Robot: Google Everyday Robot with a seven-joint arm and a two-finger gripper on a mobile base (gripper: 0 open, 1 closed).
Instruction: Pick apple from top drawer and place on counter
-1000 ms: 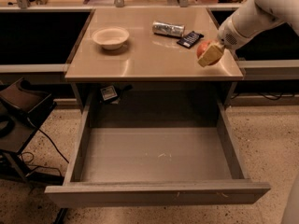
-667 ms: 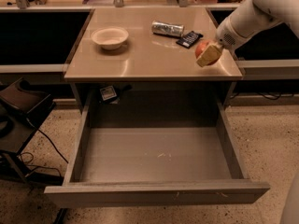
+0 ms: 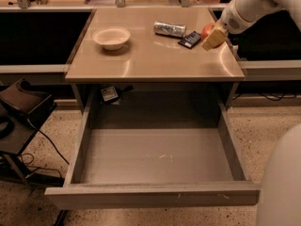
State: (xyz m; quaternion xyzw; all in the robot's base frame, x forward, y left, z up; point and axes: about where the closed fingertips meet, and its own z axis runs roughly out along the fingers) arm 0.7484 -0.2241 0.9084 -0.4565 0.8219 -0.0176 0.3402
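The robot's hand (image 3: 211,35) grips the apple (image 3: 207,29) near the right edge of the surface (image 3: 150,60); the top drawer (image 3: 155,154) stands open.

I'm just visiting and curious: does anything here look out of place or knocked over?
Only the silver can, lying on its side on the counter. The top drawer hangs open. The gripper is at the apple, right rear.

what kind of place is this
Probably a lab or office test area, not a home: a tan counter over an open grey top drawer, speckled floor with loose cables. The robot's hand is by the apple at the counter's right rear.
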